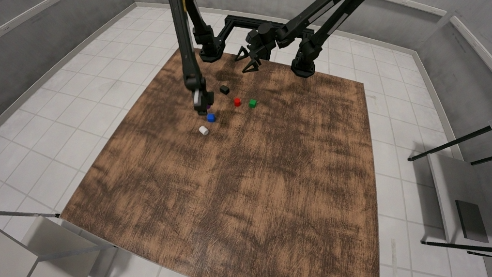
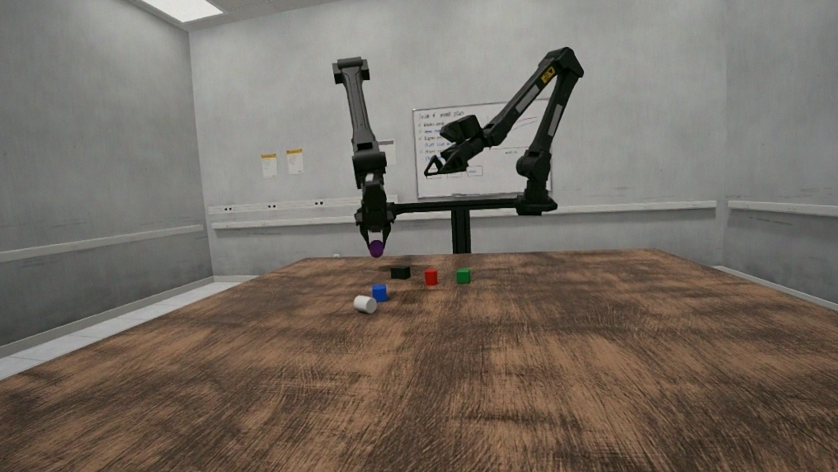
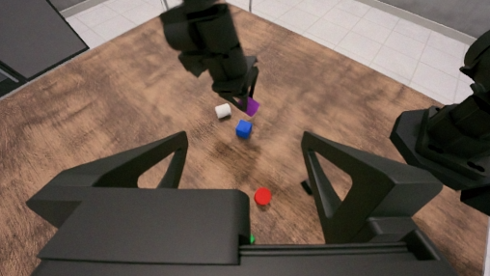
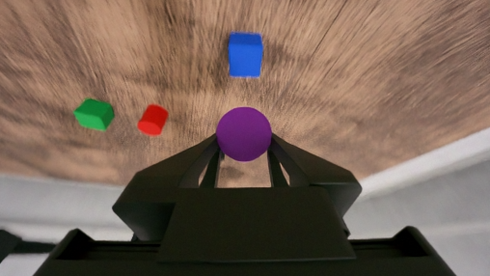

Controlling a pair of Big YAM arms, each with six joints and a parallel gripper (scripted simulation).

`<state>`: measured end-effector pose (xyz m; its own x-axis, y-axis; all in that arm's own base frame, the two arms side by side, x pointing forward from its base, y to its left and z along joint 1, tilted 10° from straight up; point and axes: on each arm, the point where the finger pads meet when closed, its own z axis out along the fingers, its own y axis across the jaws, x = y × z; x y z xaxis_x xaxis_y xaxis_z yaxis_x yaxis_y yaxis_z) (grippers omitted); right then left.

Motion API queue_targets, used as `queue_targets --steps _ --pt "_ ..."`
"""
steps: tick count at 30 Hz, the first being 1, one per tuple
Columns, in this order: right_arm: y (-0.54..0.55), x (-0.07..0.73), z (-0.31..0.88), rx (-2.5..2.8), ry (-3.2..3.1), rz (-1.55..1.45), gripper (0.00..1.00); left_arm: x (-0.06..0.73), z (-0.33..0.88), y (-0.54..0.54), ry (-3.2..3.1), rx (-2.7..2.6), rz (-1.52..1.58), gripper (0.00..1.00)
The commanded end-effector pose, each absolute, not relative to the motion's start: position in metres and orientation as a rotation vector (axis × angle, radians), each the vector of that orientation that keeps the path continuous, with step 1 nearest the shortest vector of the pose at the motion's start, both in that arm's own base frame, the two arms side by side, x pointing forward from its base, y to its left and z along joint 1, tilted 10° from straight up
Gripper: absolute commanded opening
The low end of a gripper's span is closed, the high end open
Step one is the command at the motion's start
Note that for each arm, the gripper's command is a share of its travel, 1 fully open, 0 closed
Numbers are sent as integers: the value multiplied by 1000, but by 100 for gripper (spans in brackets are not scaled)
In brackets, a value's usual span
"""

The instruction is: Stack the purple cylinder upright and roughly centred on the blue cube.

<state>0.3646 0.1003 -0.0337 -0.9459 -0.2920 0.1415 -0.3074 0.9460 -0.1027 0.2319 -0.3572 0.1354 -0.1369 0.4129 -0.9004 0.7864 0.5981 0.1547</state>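
My right gripper (image 2: pixel 375 241) is shut on the purple cylinder (image 2: pixel 376 248) and holds it tipped on its side in the air, above the table and a little behind the blue cube (image 2: pixel 379 292). In the right wrist view the cylinder's round end (image 4: pixel 243 133) sits between the fingers, with the blue cube (image 4: pixel 245 54) ahead of it on the wood. In the top view the right gripper (image 1: pixel 203 107) hangs just beyond the blue cube (image 1: pixel 210 117), and only a sliver of purple shows. My left gripper (image 1: pixel 248 60) is open and empty, high near the arm bases; it also shows in the exterior view (image 2: pixel 436 167).
A white cylinder (image 2: pixel 364 304) lies on its side just in front of the blue cube. A red cylinder (image 2: pixel 430 276), a green cube (image 2: pixel 463 275) and a black cube (image 2: pixel 400 271) stand further back. The arm bases stand at the table's far edge.
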Motion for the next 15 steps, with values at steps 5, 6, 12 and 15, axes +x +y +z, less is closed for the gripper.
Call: queue_targets --steps 5,6,12,15 --pt "104 376 -25 597 -3388 99 33 234 145 -361 1726 977 -447 100" --pt "99 377 -24 592 -3447 91 33 234 145 -361 1726 977 -447 100" --pt "98 374 -30 647 -3635 48 33 234 145 -361 1726 977 -447 100" --pt "96 370 -37 674 -3733 20 33 234 145 -361 1726 977 -447 100"
